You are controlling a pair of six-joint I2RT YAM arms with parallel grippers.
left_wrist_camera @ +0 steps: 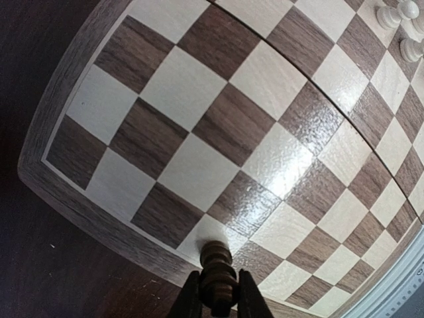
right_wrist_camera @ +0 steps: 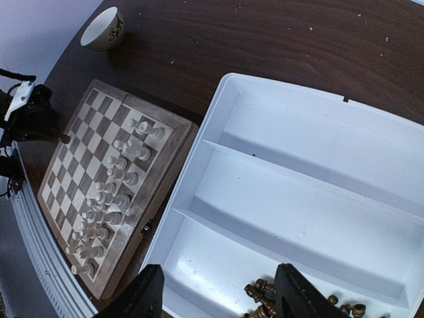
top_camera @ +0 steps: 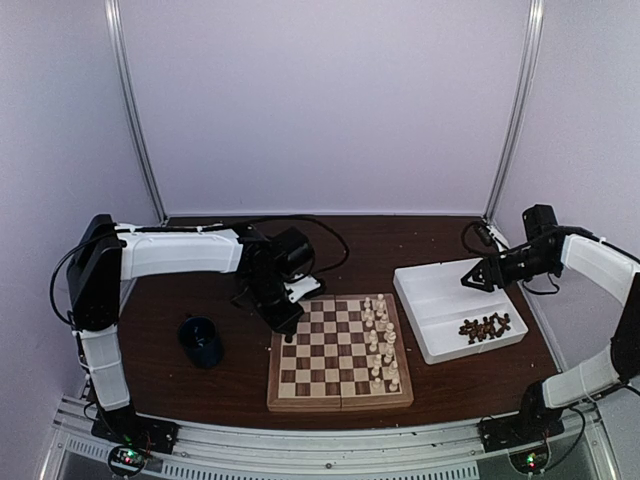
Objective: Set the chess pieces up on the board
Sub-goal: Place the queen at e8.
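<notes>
The board [top_camera: 335,352] lies at the table's middle, with cream pieces [top_camera: 381,335] in two files along its right side. My left gripper [top_camera: 283,322] is shut on a dark brown piece [left_wrist_camera: 218,278], held just above a light square by the board's left edge [left_wrist_camera: 79,192]. The remaining dark pieces [top_camera: 485,327] lie heaped in the near compartment of the white tray [top_camera: 428,282]. My right gripper [top_camera: 476,281] is open and empty above the tray; its view shows the dark heap [right_wrist_camera: 265,301] between the fingers [right_wrist_camera: 147,295].
A dark blue cup [top_camera: 201,340] stands left of the board; it looks pale in the right wrist view [right_wrist_camera: 103,30]. The tray's far compartment [right_wrist_camera: 318,152] holds nothing. Cables trail behind the left arm.
</notes>
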